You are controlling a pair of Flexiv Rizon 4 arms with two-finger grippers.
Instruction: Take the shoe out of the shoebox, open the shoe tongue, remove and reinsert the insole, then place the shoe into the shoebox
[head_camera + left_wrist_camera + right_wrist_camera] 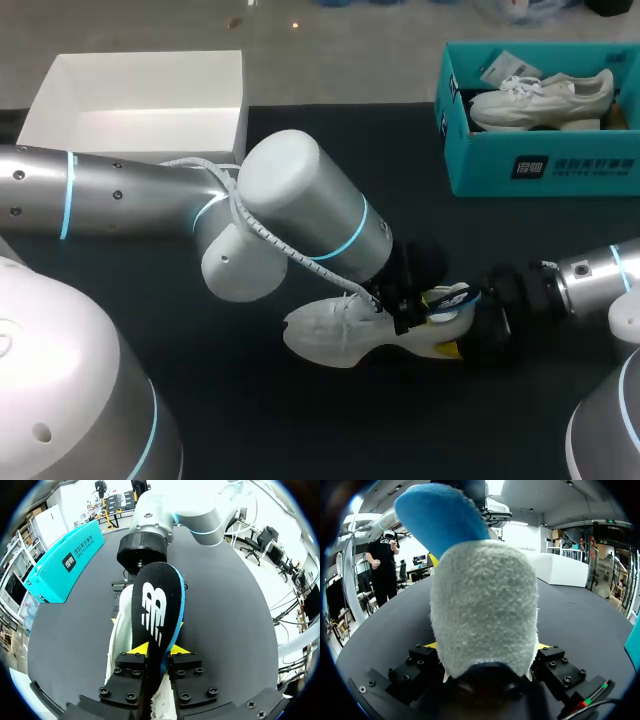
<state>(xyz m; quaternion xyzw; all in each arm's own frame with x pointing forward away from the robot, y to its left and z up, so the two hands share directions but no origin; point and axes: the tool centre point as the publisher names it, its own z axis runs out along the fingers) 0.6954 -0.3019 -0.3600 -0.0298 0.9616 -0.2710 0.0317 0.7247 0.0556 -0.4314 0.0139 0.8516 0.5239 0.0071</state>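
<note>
**Black worktop (300,420): insole lined up along the shoe (330,330)**

The white shoe lies mid-worktop, toe towards my left, its heel clamped between the fingers of the right hand (485,647). The left hand (156,650) pinches the middle of the black insole (155,610), which runs along the shoe's length towards the right hand.

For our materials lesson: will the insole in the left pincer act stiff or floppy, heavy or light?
The insole probably bends easily: it looks thin and curved. Likely light, since the left pincer holds it by the middle.
</note>
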